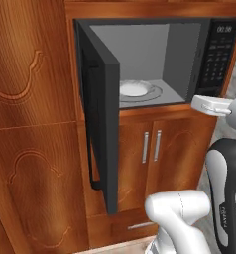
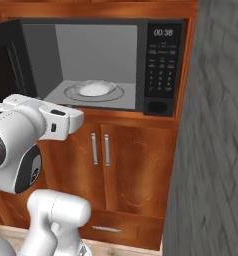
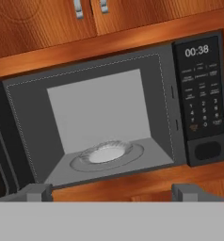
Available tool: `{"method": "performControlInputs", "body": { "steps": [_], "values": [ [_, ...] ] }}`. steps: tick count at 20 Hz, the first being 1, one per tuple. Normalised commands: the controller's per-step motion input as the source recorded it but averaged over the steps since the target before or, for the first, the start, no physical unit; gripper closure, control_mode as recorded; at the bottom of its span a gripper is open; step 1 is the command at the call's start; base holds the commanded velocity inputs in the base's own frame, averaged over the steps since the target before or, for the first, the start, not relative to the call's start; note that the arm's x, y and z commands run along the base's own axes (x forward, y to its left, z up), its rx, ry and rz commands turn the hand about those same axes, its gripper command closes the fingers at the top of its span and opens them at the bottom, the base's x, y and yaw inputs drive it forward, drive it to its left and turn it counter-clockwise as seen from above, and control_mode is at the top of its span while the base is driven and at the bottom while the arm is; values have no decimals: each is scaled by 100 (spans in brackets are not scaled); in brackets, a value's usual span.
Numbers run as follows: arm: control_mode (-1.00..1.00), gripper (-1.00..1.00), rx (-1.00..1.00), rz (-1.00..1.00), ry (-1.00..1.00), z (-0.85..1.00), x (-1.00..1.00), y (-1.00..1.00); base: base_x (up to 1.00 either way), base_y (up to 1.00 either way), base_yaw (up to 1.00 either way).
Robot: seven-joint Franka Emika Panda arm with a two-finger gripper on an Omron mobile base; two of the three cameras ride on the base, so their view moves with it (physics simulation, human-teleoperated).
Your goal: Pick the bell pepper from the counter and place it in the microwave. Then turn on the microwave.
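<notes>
Hand [image 3: 112, 192] empty, fingertips [image 3: 36, 192] spread wide, hanging level with the open microwave [image 3: 198, 94] and facing straight into it. Nothing red between the fingers, only a shallow dish on the turntable [image 3: 107, 153]. Whereabouts of the pepper: cannot tell from here. Microwave itself built into a wooden wall, above a pair of cabinet doors [image 2: 136, 165].

Likely step: fetching the pepper, since the cavity is ready and the hand carries nothing.
- Pull straight back from the opening before turning. The door [image 1: 102, 124] stands out far on the left, a ready thing to clip.
- Keep the fingers wide on the way to the tabletop.
- Close around the belly of the pepper, not the stem. Probably smooth, rounded skin, so grip squarely across the widest part.
- Come back low and centred, and set it down on the dish rather than dropping it.

Materials and shapes:
- Cavity: matte grey, boxy, flat-walled.
- Dish on the turntable: round, shallow, with a raised rim and a pale centre.
- Door: thick black slab with a dark window and a long vertical bar handle [image 1: 92, 149].
- Keypad [image 3: 202, 101]: glossy black, small flat buttons in rows under a clock display [image 3: 196, 50].
- Surrounding cabinets: warm reddish wood, polished, with carved panels and slim metal pulls.
</notes>
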Motion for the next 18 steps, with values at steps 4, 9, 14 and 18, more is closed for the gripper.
{"method": "performControlInputs", "body": {
  "steps": [4,9,14,18],
  "values": [
    [100,-100,0,0,0,0,0,0,-49,-16,-6],
    [100,-100,0,0,0,0,0,0,-48,-15,-6],
    [100,-100,0,0,0,0,0,0,-50,-11,-7],
    [100,-100,0,0,0,0,0,0,-48,-8,-8]
  ]
}}
